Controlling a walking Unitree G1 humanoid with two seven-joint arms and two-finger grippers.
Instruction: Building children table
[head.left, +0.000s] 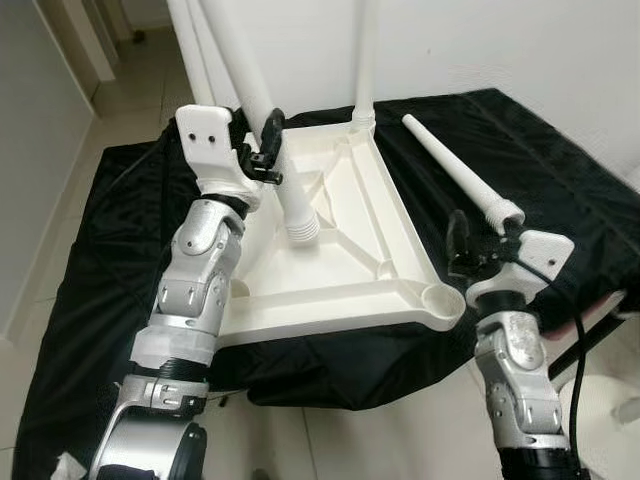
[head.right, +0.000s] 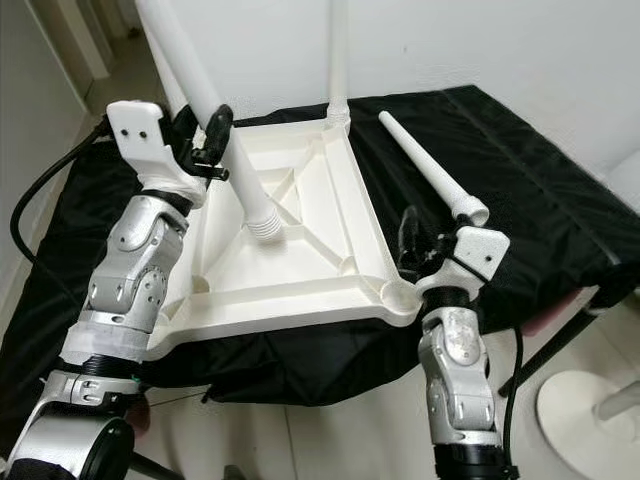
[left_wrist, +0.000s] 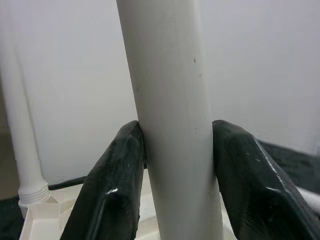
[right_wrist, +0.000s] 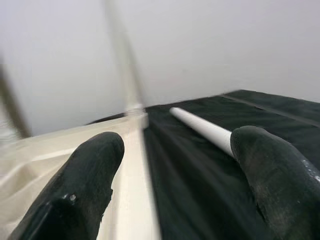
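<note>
At upper left of the frame, the left gripper (head.left: 268, 150) clenches a white plastic table leg (head.left: 262, 110) above the overturned white plastic tabletop (head.left: 355, 215). Lower right, the right gripper (head.left: 462, 247) stands released beside a loose white tapered leg (head.left: 455, 168).

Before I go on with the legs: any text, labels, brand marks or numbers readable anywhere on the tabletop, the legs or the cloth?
None: no readable text in any view.
Upturned white tabletop: bare moulded ribs, no label visible.
Leg clamped in the left gripper: plain white, only small specks.
Loose leg on the black cloth by the open right gripper: unmarked.
</note>
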